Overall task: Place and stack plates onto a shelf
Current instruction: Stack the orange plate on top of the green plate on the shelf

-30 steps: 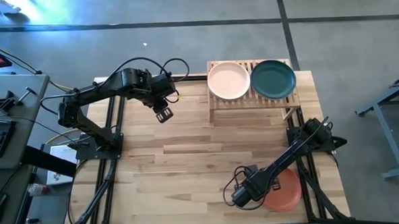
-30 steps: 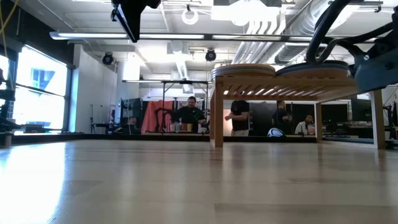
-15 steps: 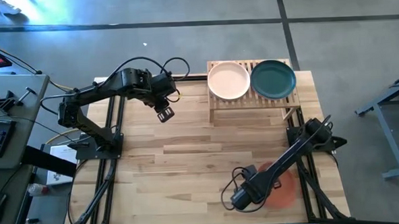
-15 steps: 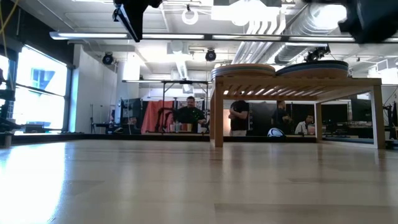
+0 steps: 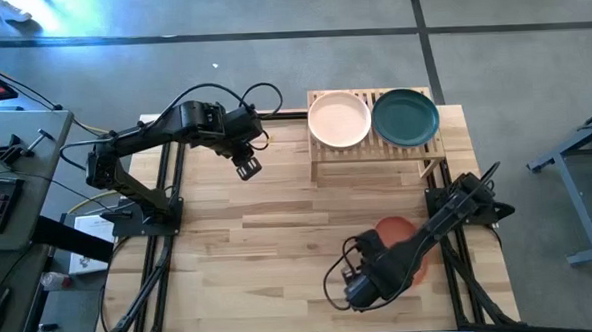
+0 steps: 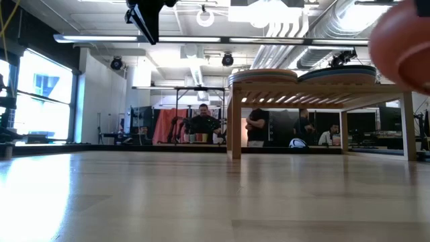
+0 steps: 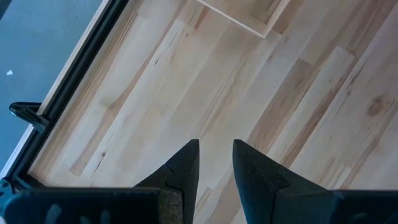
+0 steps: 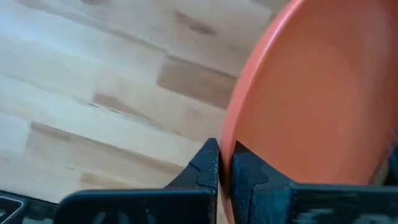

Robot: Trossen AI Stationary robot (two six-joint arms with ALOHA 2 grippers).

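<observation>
A terracotta plate [image 5: 399,240] hangs in the air over the table's near right part, in my right gripper [image 5: 386,261], which is shut on it. It fills the low view's upper right corner [image 6: 403,40]. The bamboo shelf [image 5: 375,150] stands at the far right edge on its legs. On its slatted top a pale pink plate [image 5: 339,119] and a dark green plate [image 5: 405,117] lie side by side. My left gripper [image 5: 246,168] hovers high over the far left part of the table, left of the shelf, its fingers a small gap apart and holding nothing. My right gripper [image 8: 225,155] pinches the terracotta plate by its rim [image 8: 229,130], on the edge toward the table's near left. One finger lies on the plate's inner face and the other on its outer side. The plate is lifted clear of the table and tilted.
The butcher-block tabletop [image 5: 279,237] is bare wood between the two arms and in front of the shelf. A black frame rail [image 7: 68,81] runs along the table's edge. Beyond the far edge, people [image 6: 205,124] sit and stand in the room.
My right gripper has lifted the terracotta plate off the table's near right corner. It has carried the plate up and toward the far edge, tipping it from flat to tilted. In the low view the plate now shows high at the right.
</observation>
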